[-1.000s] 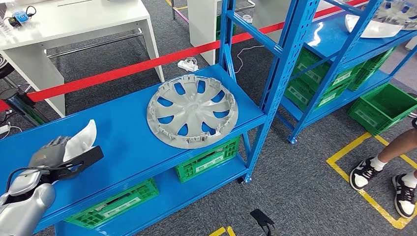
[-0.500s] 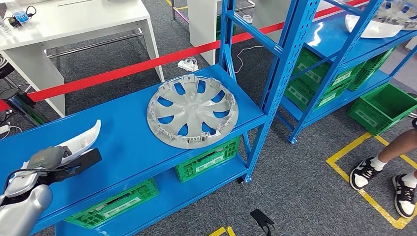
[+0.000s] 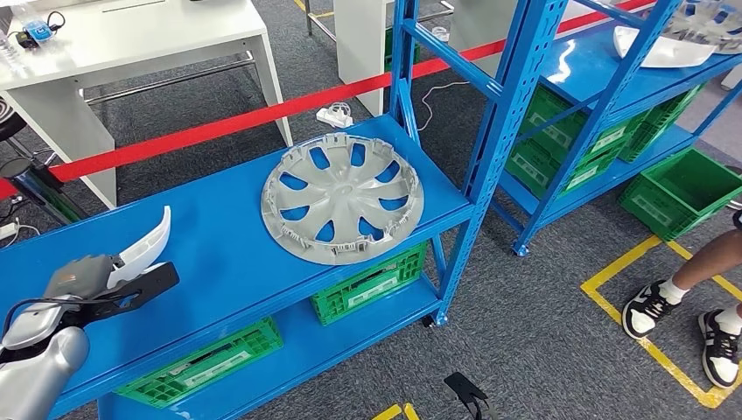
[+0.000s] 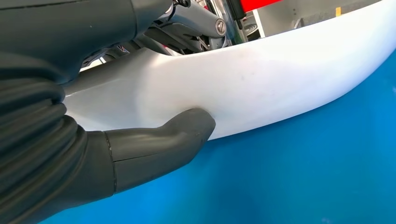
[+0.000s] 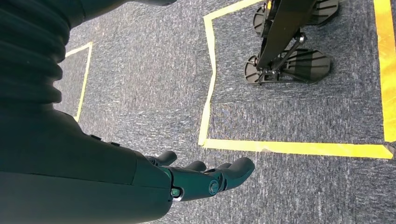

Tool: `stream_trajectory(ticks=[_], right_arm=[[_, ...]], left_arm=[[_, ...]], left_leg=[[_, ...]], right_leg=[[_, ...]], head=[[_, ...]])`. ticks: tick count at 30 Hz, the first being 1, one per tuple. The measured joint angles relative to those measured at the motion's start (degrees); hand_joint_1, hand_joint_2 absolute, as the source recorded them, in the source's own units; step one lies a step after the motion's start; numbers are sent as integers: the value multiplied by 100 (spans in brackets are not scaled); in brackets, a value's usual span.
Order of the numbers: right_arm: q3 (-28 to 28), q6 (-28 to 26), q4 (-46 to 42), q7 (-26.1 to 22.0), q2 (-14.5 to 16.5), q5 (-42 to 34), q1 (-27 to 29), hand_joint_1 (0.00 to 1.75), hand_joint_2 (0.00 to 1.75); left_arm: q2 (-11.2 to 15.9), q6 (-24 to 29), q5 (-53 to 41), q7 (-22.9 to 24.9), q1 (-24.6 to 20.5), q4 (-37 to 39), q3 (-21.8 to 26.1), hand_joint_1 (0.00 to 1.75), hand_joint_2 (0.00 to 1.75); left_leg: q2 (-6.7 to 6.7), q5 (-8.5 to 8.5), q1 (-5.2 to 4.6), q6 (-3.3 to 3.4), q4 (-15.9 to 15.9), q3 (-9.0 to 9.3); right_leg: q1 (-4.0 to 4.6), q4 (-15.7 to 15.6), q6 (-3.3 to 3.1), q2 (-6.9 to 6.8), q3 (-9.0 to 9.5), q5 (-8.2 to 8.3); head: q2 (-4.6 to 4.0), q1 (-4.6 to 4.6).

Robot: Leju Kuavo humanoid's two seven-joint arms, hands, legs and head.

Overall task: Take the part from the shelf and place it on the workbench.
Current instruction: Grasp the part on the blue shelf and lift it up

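Observation:
A curved white plastic part sits at the near left of the blue shelf, and my left hand grips it. In the left wrist view the thick thumb presses against the white part just above the blue surface. My right hand hangs over the grey carpet with its fingers apart and holds nothing. A white workbench stands behind the red barrier tape at the far left.
A silver wheel cover lies in the middle of the shelf. Green crates sit on the lower tier. A second blue rack stands at the right. A person's feet are on the carpet near yellow floor tape.
My left hand has drawn back slightly with the white part, and the part has tipped more upright in its grip. The wheel cover has not moved.

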Motion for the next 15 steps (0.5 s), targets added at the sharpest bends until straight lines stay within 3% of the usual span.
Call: stream_trajectory(ticks=[10, 15], right_arm=[[-11, 0, 0, 0, 0, -1, 0, 0, 175], [-78, 0, 0, -13, 0, -108, 1, 0, 175]], left_arm=[[3, 141, 74, -234, 15, -8, 3, 175, 175], [-71, 704, 192, -765, 98, -71, 14, 175, 175]], left_leg=[[-1, 0, 0, 0, 0, 0], [-7, 2, -1, 4, 1, -1]], right_leg=[[0, 0, 0, -1, 0, 0], [0, -1, 0, -3, -1, 0]], head=[[0, 1], [0, 0]])
